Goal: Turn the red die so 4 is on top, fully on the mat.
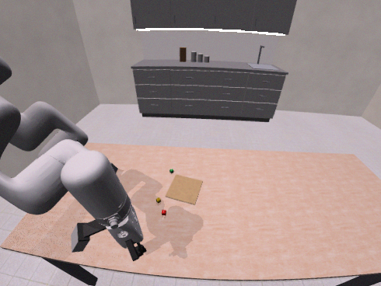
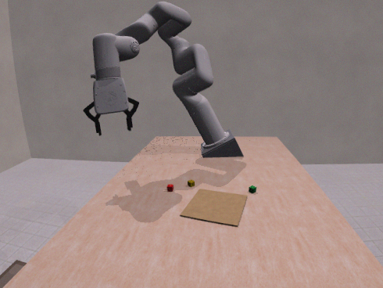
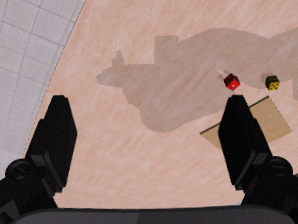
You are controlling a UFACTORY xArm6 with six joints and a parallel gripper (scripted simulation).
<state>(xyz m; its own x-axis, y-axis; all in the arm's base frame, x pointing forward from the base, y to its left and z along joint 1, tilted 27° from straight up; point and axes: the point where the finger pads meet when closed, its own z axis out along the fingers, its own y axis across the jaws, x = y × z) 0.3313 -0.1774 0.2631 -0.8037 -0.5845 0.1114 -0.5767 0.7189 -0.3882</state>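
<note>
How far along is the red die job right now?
Nothing looks done: the red die sits on the table beside the mat, not on it. The tool hangs open and empty, high above the table. Left: grasp, turn to 4, place on mat, release.

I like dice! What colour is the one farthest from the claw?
Green, best seen in the exterior view.
</note>
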